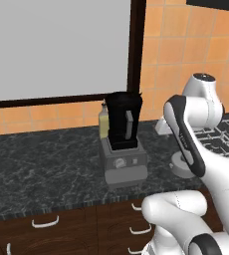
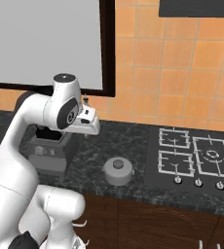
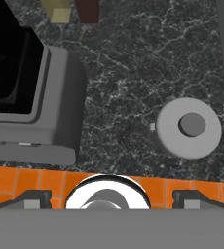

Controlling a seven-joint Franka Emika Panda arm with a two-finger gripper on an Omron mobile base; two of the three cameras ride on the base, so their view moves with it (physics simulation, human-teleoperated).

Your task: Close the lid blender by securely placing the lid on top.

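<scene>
Lid (image 2: pixel 118 170): I saw a round light-grey disc with a raised central knob, lying flat on the dark marbled counter (image 1: pixel 47 164), knob up. In the right base view it sat between the blender and the stove, near the counter's front edge. In the hand view (image 3: pixel 188 127) it lay apart from the blender base, with bare counter between them. Nothing touched it.

Blender (image 1: pixel 122 149): I logged a grey boxy base with a round dial on its front face and a tall black jar with a side handle seated on top. The jar mouth was uncovered; the hand view (image 3: pixel 33 107) looked down into its dark interior. It stood near the front edge of the counter, under the window frame.

Bottle (image 1: pixel 103 120): I noted a pale yellow bottle, upright, just behind the blender on its left in the left base view, close to the tiled wall.

Gripper (image 3: pixel 112 197): I saw both finger tips at the bottom of the hand view, set wide apart and released, with nothing between them. The hand hung above the counter, well clear of the lid.

Arm (image 1: pixel 186 134): I saw it folded high, elbow raised, partly hiding the lid in the left base view.

Stove (image 2: pixel 196 158): I recorded a black hob with grates and front knobs, on the far side of the lid from the blender.
</scene>
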